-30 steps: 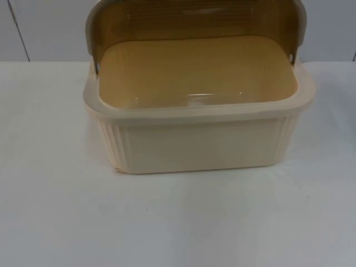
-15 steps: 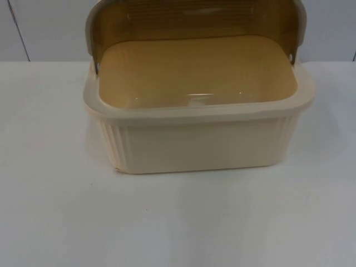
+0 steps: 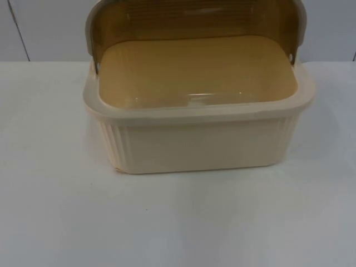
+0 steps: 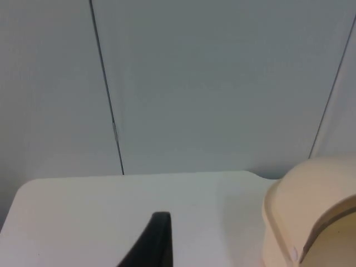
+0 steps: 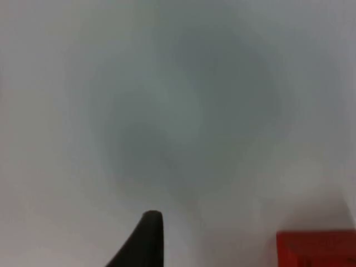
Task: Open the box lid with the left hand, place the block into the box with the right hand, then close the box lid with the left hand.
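The left gripper [image 4: 160, 245] shows as one black fingertip above the white table top [image 4: 111, 206], with the grey partition wall [image 4: 211, 83] ahead of it. Whether this gripper is apart or together cannot be told. Off to one side of it, well apart, sits the cream ribbed plastic box [image 4: 289, 222].

The right gripper [image 5: 147, 242] likewise shows one black fingertip over pale table; its opening cannot be told either. Near it, not touching, lies the red block [image 5: 316, 248].

From above, the box stands mid-table with its amber translucent hinged lid [image 3: 194, 19] shut down over the front opening, the interior bare.

The lid looks still closed, but the block placement seems to be the step in hand. The next move probably calls for the right gripper to reach the block, straddle it and close on it.
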You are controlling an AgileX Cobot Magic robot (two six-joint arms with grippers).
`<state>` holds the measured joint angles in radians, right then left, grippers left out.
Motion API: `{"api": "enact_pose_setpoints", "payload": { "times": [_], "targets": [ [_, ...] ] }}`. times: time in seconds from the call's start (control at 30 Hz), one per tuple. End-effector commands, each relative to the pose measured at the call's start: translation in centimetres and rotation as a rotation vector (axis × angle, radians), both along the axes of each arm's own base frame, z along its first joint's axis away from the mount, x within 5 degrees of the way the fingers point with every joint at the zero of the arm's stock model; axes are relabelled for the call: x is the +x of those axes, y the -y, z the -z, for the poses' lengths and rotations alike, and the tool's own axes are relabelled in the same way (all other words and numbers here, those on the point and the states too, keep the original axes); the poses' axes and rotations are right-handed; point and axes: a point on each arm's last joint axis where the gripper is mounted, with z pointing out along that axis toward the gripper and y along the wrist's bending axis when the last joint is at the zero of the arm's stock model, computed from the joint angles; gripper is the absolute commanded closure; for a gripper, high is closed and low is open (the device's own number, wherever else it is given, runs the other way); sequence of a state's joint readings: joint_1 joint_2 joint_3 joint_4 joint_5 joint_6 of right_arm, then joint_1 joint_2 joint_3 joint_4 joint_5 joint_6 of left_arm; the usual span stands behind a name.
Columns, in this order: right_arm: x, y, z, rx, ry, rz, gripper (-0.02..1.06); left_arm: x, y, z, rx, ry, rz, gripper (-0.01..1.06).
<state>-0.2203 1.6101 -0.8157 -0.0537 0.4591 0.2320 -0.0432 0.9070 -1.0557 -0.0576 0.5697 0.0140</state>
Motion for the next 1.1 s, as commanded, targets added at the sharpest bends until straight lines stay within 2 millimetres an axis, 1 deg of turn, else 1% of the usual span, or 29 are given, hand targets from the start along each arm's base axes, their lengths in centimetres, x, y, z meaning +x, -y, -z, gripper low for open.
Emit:
{"api": "enact_pose_setpoints", "payload": {
  "times": [0.0, 0.03, 0.07, 0.17, 0.3, 0.4, 0.5, 0.6, 0.73, 0.77, 0.9, 1.07],
  "targets": [
    [-0.2, 0.2, 1.3, 0.009, -0.086, -0.003, -0.01, -0.2, 0.0, 0.1, -0.007, -0.008, 0.001, 0.0],
    [-0.3, 0.2, 1.9, 0.016, -0.119, -0.002, -0.01, -0.2, 0.0, 0.1, -0.006, -0.013, 0.001, 0.0],
    [-0.3, 0.2, 1.9, 0.016, -0.119, -0.002, -0.01, -0.2, 0.0, 0.1, -0.006, -0.013, 0.001, 0.0],
    [-0.4, 0.1, 2.9, 0.033, -0.178, 0.009, -0.01, -0.2, 0.0, 0.2, 0.0, -0.019, 0.002, 0.0],
    [-0.7, 0.4, 3.4, 0.015, -0.228, 0.002, -0.01, -0.2, 0.0, 0.2, 0.0, -0.019, 0.002, 0.0],
    [-0.9, 0.9, 3.5, 0.006, -0.235, 0.032, -0.01, -0.2, 0.0, 0.2, 0.0, -0.019, 0.002, 0.0],
    [-1.4, 2.4, 3.3, 0.011, -0.236, 0.093, -0.01, -0.2, 0.0, 0.2, 0.0, -0.022, 0.003, 0.0],
    [-1.8, 3.1, 3.5, 0.02, -0.238, 0.118, -0.01, -0.2, 0.0, 0.2, 0.0, -0.022, 0.003, 0.0],
    [-2.0, 3.0, 4.3, 0.014, -0.203, 0.101, -0.01, -0.2, 0.0, 0.2, 0.003, -0.021, 0.003, 0.0],
    [-2.0, 3.0, 4.3, 0.014, -0.203, 0.101, -0.01, -0.2, 0.0, 0.2, 0.003, -0.021, 0.003, 0.0],
    [-2.1, 2.9, 5.3, 0.02, -0.216, 0.092, -0.01, 0.0, -0.1, 0.4, 0.021, -0.029, -0.001, 0.0],
    [-1.8, 2.9, 5.4, 0.014, -0.19, 0.088, 0.0, 0.4, -0.1, 0.6, 0.021, -0.044, -0.001, 0.0]
  ]
}}
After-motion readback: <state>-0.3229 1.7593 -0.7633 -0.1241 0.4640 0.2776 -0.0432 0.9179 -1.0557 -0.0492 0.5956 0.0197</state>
